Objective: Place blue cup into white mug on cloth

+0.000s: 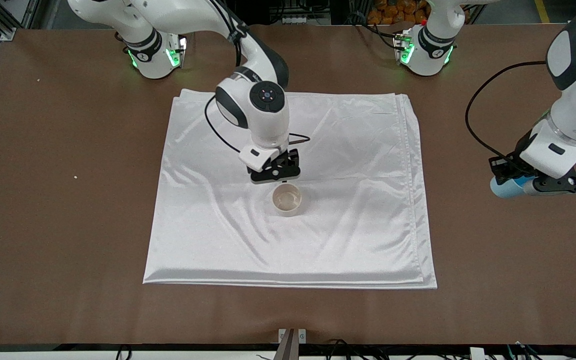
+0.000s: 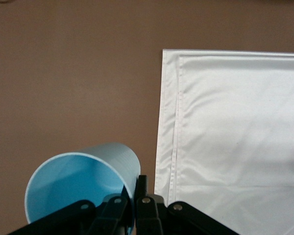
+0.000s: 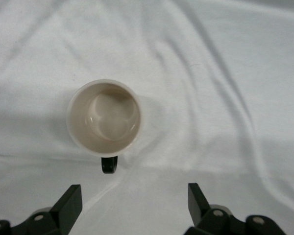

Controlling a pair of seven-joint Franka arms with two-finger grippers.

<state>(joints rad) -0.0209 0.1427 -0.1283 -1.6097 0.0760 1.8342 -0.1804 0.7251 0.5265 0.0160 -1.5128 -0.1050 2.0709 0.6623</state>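
Your left gripper [image 1: 528,186] pinches the blue cup [image 1: 505,186] by its rim over the tabletop [image 1: 68,150]; your right gripper [image 1: 275,172] hangs open above the white mug [image 1: 287,199], so a crossing arm could clip it.

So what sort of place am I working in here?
Probably a robotics lab bench: two arms bolted along a brown table, loose cables, aluminium framing at the edges, and a staged white cloth with a mug.

We see a brown counter [image 1: 68,225] with the white cloth [image 1: 358,240] lying flat and creased at its middle.
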